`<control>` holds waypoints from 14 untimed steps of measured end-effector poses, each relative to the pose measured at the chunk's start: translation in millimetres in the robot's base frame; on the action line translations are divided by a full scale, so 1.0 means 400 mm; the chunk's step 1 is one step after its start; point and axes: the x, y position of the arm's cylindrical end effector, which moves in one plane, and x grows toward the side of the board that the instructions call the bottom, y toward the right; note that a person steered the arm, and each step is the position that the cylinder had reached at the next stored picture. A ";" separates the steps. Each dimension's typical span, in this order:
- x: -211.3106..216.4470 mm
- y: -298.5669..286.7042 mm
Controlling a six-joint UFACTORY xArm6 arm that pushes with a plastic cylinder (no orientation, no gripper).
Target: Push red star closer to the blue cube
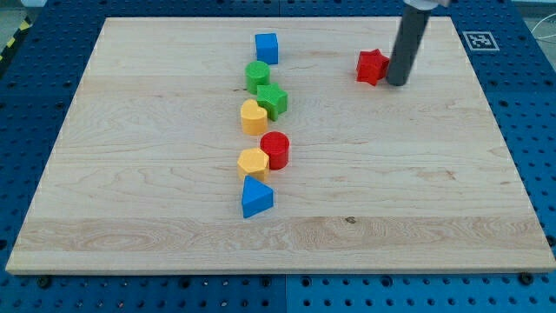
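**Tip set against the red star**

The wooden board (417,191) lies on a blue pegboard (26,104). My tip (397,83), a bare rod holding nothing, stands just right of the red star (372,66), apparently touching. The blue cube (267,47) sits well apart to the view's left, heading a column of coloured blocks.

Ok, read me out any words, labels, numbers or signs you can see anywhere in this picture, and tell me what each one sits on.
No readable words, numbers or brand names anywhere.
One sign only: a small black-and-white square marker with a code-like pattern, on the blue pegboard at the view's top right corner; it holds no letters.
The coloured blocks, such as the red star block and the blue cube block, and the dark rod, with my tip beside the star, carry no markings.
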 end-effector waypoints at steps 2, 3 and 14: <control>-0.021 0.206; -0.026 0.104; -0.117 -0.148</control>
